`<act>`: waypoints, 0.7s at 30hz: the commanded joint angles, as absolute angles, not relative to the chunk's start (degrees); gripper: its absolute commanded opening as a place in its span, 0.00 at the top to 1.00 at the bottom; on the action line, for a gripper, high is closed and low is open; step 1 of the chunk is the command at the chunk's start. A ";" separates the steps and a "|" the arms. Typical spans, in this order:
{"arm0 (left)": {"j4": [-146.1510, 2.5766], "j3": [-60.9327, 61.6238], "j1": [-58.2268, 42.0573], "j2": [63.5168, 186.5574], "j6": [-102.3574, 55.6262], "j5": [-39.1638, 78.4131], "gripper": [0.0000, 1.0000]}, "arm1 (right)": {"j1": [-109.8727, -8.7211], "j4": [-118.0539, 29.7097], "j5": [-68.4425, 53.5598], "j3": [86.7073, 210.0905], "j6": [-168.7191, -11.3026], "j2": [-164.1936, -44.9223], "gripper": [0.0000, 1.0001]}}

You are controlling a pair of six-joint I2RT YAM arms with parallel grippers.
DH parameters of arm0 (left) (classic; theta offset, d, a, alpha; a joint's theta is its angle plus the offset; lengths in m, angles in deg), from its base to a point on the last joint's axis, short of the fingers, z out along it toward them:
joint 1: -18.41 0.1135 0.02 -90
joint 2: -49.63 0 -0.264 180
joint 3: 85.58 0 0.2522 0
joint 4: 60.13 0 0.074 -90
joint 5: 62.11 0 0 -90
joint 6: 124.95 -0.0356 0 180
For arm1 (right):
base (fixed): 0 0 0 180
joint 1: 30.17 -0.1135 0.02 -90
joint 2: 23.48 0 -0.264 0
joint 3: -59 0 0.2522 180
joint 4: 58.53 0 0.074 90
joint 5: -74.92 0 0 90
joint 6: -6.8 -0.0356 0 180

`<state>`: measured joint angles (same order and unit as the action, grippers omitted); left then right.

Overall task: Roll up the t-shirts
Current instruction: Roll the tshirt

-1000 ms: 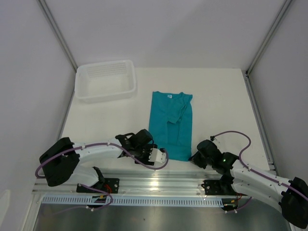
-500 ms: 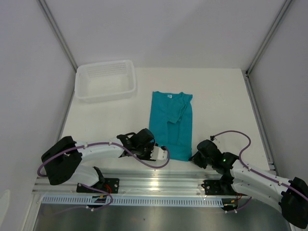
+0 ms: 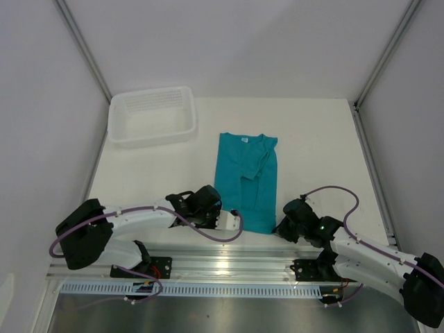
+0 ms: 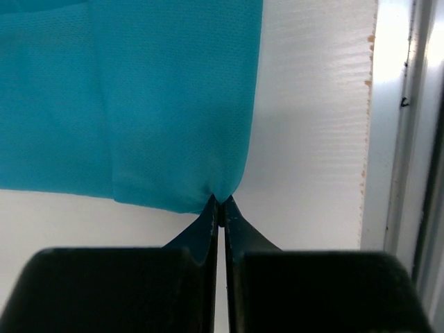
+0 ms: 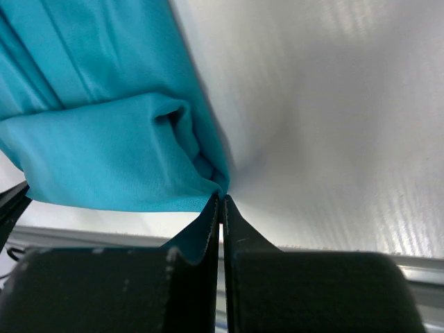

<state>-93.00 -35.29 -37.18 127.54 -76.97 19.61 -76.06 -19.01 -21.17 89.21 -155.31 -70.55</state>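
T-shirt: teal fine-mesh cloth, oblong fold

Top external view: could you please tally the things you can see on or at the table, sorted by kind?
teal t-shirt: 1
white tray: 1
robot arms: 2 (left arm, right arm)
Total: 4
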 commanded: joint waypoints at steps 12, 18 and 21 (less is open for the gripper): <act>-107.10 -34.82 -37.48 115.91 -72.91 9.70 0.99 | -77.10 -6.89 -10.43 96.84 -150.70 -68.22 1.00; -107.81 -32.54 -36.08 115.54 -73.44 5.57 0.99 | -76.84 -7.68 -9.99 99.30 -147.01 -71.19 0.87; -109.48 -30.52 -34.24 117.92 -72.92 2.76 0.99 | -75.87 -6.46 -9.28 102.02 -141.22 -73.66 0.77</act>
<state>-107.78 -34.11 -35.82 116.92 -73.91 7.92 -76.45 -7.93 -10.26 98.11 -147.20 -72.49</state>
